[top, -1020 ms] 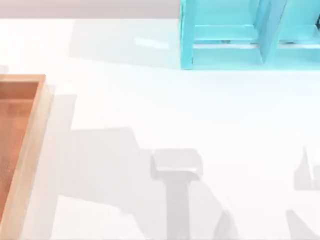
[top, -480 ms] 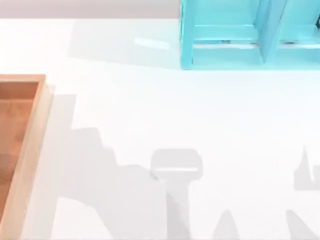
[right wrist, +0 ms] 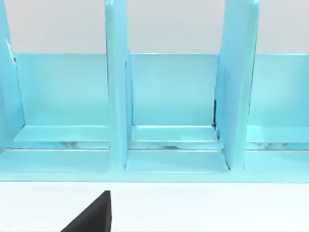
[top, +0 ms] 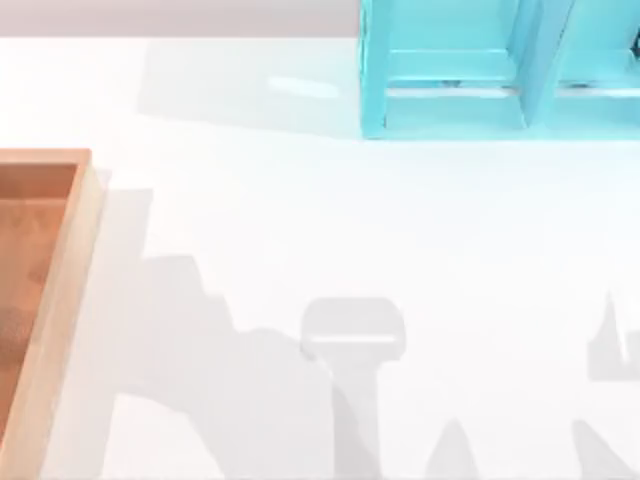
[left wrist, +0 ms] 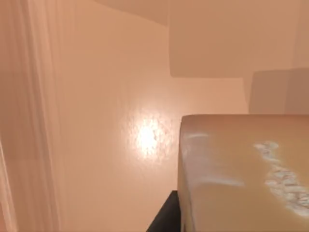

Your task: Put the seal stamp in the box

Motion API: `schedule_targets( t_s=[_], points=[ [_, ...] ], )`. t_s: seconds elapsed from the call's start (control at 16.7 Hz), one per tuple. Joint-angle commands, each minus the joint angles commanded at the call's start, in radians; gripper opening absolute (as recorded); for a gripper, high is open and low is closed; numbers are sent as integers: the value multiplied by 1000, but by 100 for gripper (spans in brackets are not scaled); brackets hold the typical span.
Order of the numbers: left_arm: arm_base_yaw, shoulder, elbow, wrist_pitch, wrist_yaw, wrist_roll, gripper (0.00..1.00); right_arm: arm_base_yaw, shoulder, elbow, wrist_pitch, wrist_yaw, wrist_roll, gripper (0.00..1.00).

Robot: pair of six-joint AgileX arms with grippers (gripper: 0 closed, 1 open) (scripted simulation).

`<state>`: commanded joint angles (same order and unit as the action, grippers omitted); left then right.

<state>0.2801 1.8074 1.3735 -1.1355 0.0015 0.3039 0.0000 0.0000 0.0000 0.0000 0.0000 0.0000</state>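
Wooden-walled box at table's left edge; tan seal stamp close above its orange floor in left wrist view (finger grip cannot be told). Best lowered gently, clear of walls, before release. Turquoise shelf far right.

Tan-brown seal stamp with pale whitish mottled markings. Light wooden walls, glossy orange-brown floor on box. Turquoise-blue frame; white table.
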Motion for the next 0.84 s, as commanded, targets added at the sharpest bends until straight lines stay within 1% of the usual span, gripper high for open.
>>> schedule_targets(
  t_s=[0.48,0.54,0.84],
  points=[
    [0,0,0,0,0,0,98,0,0,0,0,0,0,100],
    [0,0,0,0,0,0,100,0,0,0,0,0,0,100],
    [0,0,0,0,0,0,100,0,0,0,0,0,0,100]
  ],
)
